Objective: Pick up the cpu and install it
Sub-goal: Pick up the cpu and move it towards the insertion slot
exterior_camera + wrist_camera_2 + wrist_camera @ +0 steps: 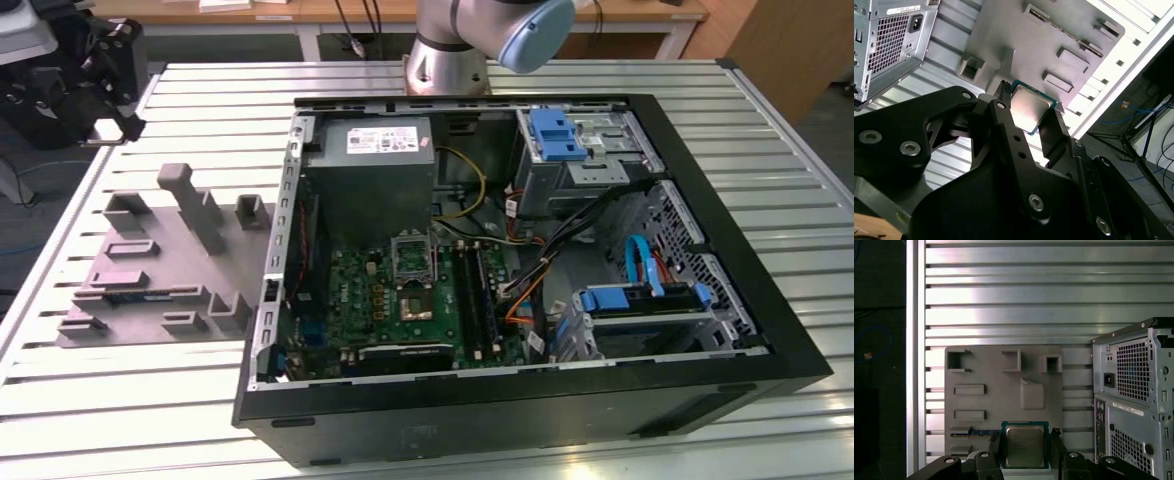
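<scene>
The cpu (1025, 444), a flat square chip with a silvery top and a thin green rim, sits between my gripper's (1025, 452) two black fingers (995, 444); the gripper is shut on its edges. In the second wrist view the same cpu (1030, 106) is clamped in the gripper (1029, 114), held in the air above the grey fixture plate (1019, 35). The metal-framed socket (411, 260) lies on the green motherboard (387, 300) inside the open PC case (747, 300).
The grey fixture plate (160, 270) with raised holders lies on the slatted metal table (160, 400) at the exterior view's left of the case. The case's rear panel (1134, 390) stands beside the plate. Inside the case are a power supply (374, 170), cables and blue drive brackets (641, 300).
</scene>
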Controlling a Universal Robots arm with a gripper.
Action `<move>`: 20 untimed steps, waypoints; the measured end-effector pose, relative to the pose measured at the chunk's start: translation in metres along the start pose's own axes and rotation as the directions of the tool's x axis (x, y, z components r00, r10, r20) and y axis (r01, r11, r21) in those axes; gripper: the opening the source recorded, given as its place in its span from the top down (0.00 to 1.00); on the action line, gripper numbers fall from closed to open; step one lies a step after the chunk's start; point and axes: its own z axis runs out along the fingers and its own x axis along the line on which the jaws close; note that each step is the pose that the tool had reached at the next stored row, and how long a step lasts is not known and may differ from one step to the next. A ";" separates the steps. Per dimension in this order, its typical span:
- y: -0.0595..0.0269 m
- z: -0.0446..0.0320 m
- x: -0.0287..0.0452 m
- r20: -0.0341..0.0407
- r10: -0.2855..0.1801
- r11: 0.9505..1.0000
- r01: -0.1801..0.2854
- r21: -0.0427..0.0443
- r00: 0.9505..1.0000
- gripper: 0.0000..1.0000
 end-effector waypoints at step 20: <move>0.0002 0.0003 -0.0059 0.000 0.000 1.000 0.000 0.000 1.000 0.53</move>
